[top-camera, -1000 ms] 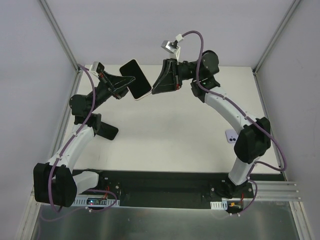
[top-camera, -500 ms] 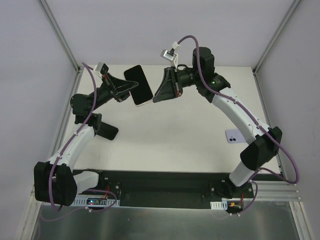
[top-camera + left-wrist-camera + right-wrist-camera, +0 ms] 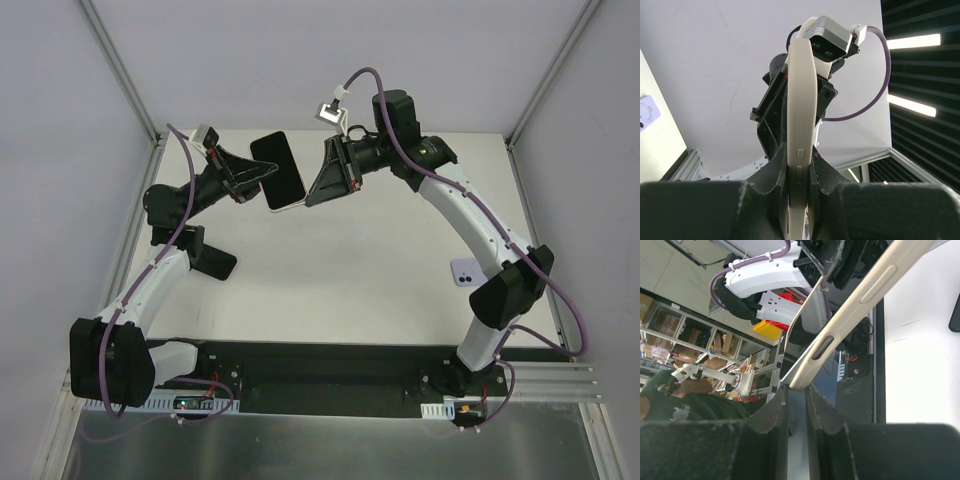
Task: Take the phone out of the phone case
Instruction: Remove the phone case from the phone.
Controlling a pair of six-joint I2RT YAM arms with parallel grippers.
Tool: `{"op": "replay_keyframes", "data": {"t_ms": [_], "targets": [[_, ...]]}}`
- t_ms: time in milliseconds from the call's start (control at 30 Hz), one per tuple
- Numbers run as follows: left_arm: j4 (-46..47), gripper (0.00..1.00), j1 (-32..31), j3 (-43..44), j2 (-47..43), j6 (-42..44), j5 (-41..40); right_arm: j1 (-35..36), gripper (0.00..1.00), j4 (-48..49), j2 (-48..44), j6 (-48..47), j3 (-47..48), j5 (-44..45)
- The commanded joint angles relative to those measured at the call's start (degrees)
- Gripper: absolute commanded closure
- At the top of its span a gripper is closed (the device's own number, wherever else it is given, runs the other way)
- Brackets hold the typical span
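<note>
Left wrist view has the left gripper (image 3: pixel 799 172) closed tight on the face and back of the phone (image 3: pixel 800 100), which stands on edge straight out from those jaws, up in the air above the table (image 3: pixel 360 270). At its far end the right gripper (image 3: pixel 796 390) looks pinched shut on a corner of the cream rim (image 3: pixel 860 295). I'd guess the phone is light, stiff and slick on the glass, so that rim corner seems the place to peel from.
</note>
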Motion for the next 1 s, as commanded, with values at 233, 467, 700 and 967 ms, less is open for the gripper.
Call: {"op": "replay_keyframes", "data": {"t_ms": [233,467,700,967], "targets": [[14.0,1.00,-5.4,5.5,-3.8,-16.3,5.4,0.4,0.99,0.4,10.3,6.0,-0.2,34.4],[14.4,1.00,-5.5,4.8,-4.4,-16.3,5.4,-0.3,0.99,6.5,11.5,13.7,-3.2,39.3],[14.6,1.00,-5.5,3.6,-4.6,-16.0,5.6,-0.6,0.99,15.8,6.8,18.8,-9.5,40.0],[14.0,1.00,-5.4,2.2,-4.2,-14.5,6.0,-1.0,0.94,24.2,-0.3,24.6,-19.1,39.2]]}}
